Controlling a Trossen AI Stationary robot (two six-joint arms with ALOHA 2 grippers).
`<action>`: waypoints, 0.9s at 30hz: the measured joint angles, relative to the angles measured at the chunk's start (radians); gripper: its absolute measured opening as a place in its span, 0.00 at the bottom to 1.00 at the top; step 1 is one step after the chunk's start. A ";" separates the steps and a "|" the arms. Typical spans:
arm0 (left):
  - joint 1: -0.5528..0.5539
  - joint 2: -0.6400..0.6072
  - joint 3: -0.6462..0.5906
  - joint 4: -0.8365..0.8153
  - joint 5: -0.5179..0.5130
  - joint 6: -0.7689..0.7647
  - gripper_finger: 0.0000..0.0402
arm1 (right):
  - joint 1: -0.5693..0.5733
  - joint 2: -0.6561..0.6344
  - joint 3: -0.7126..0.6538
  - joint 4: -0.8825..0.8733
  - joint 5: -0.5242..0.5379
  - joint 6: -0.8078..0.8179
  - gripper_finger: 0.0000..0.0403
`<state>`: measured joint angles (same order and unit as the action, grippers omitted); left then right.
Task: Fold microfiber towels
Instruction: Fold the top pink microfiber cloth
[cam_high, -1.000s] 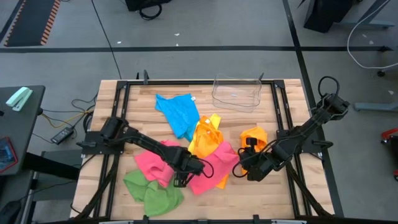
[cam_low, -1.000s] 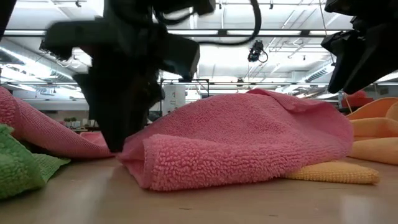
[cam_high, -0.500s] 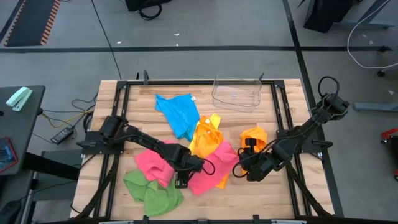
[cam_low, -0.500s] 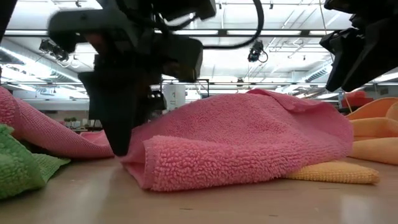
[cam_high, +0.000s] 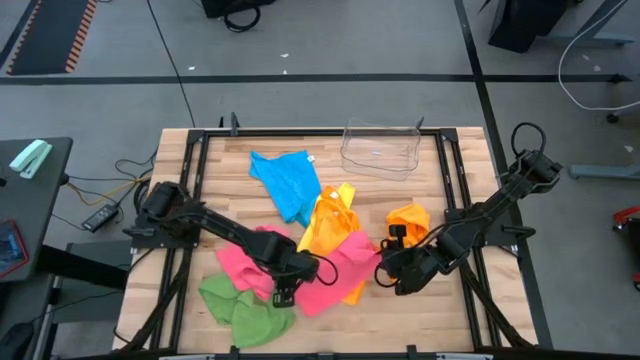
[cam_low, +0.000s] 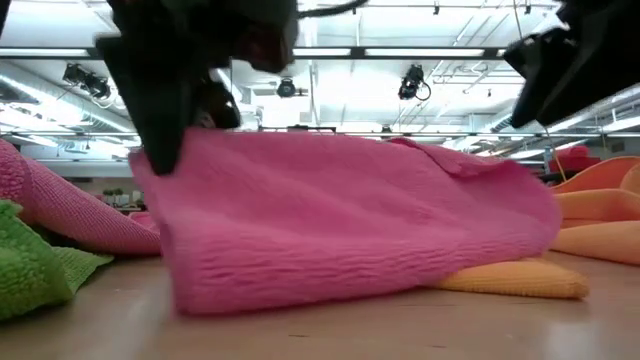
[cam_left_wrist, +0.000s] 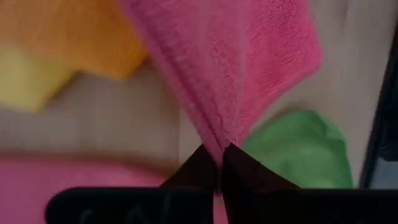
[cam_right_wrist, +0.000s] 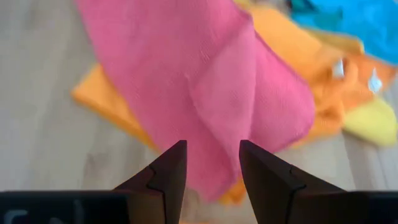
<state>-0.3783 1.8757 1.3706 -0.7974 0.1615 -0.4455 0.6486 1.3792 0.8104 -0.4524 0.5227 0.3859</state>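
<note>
So the left gripper (cam_high: 283, 297) has its jaws clenched on one corner of the soft pink microfiber towel (cam_high: 335, 270), mid-bench near the front edge, lifting that edge off the wooden bench (cam_high: 420, 305). The right gripper (cam_high: 386, 279) hovers just beside the towel's other side, jaws apart and holding nothing.

Risks as I see them: it's a thin pinch on fluffy cloth, so the corner could slip out mid-lift. The pink towel also lies over the orange-yellow cloth (cam_high: 326, 222), so dragging could pull that along. And a one-sided lift may just bunch it up instead of spreading it flat.
</note>
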 joint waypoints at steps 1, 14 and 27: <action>-0.004 -0.010 0.000 -0.003 0.015 -0.017 0.04 | 0.000 0.000 0.000 0.031 0.000 -0.018 0.39; -0.018 -0.031 -0.001 -0.018 0.032 -0.042 0.05 | 0.000 0.234 0.001 0.416 -0.180 -0.203 0.39; -0.019 -0.032 0.000 -0.020 0.018 -0.040 0.08 | -0.139 0.224 0.000 0.424 0.002 -0.304 0.39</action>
<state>-0.3969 1.8439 1.3708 -0.8177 0.1791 -0.4854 0.5100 1.6029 0.8108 -0.0282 0.5247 0.0821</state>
